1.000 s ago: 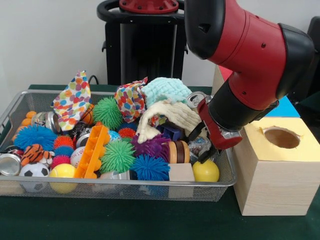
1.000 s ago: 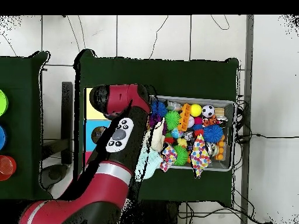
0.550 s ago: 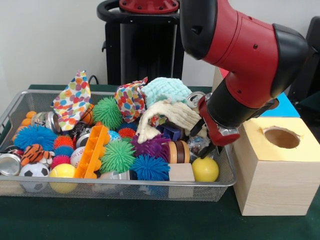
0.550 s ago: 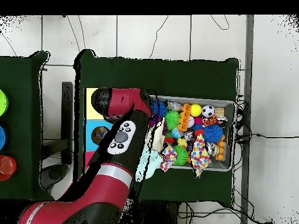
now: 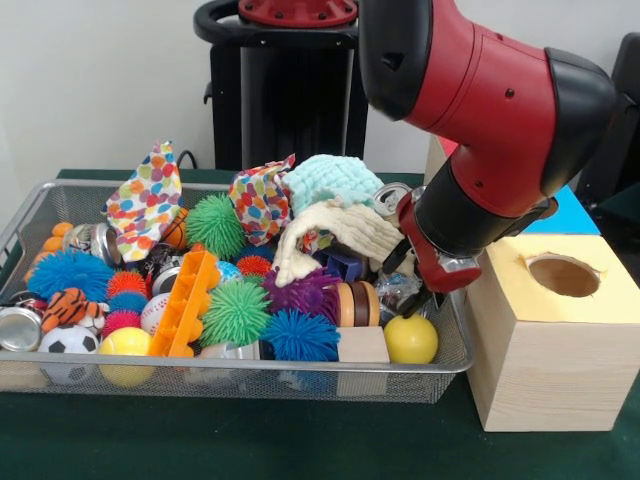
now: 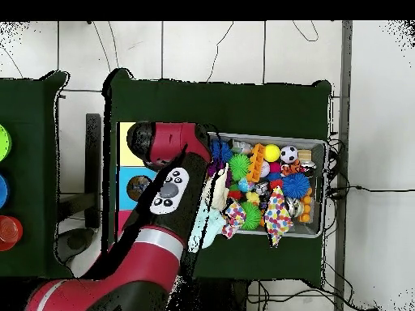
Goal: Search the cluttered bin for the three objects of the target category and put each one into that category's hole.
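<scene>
While the silver wire-mesh bin (image 5: 30,215) was crammed, the search looked barely begun.
From the frame's left, spiky rubber balls (image 5: 235,312), patterned cloths (image 5: 146,200) and a yellow ball (image 5: 411,341) filled it; the red-and-black gripper (image 5: 412,290) dipped into its right end, jaws open. At right, the pale wooden box's hole (image 5: 564,275) showed nothing inside. Dark green tablecloth (image 5: 250,440), white wall (image 5: 90,80) behind.

A yellow ball (image 5: 411,340) sits by purple (image 5: 301,293), green (image 5: 235,312) and blue (image 5: 300,336) spiky balls (beyond, a polka-dot cloth (image 5: 146,200)).
</scene>
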Controlling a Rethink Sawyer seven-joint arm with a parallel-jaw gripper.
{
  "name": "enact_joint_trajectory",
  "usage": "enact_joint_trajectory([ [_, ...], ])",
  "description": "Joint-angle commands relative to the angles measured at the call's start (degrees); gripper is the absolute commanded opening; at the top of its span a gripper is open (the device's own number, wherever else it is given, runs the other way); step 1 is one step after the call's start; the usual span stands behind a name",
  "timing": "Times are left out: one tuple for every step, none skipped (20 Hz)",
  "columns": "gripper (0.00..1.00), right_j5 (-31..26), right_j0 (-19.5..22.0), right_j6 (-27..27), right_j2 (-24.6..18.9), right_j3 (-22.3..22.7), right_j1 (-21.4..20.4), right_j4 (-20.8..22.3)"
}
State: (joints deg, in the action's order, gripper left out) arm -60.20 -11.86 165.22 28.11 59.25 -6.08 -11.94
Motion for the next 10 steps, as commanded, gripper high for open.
enact_joint_trajectory([
  [1.00,6.74,1.19,6.63,-9.85,7.69,2.93,-3.82],
  [1.00,6.62,1.15,6.61,-9.79,7.70,2.96,-3.73],
  [1.00,6.22,1.08,6.40,-9.76,7.74,2.91,-3.59],
  [1.00,6.07,1.11,6.30,-9.77,7.83,2.88,-3.57],
  [1.00,4.30,1.06,6.29,-9.42,7.32,3.24,-3.33],
  [1.00,3.49,1.04,6.34,-9.27,7.23,3.30,-3.27],
  [1.00,2.84,1.12,6.27,-9.28,7.24,3.32,-3.29],
  [1.00,2.19,1.19,6.19,-9.28,7.24,3.35,-3.30],
  [1.00,1.87,1.22,6.35,-9.35,7.28,3.51,-3.43],
  [1.00,1.25,1.24,6.42,-9.33,7.26,3.52,-3.50],
])
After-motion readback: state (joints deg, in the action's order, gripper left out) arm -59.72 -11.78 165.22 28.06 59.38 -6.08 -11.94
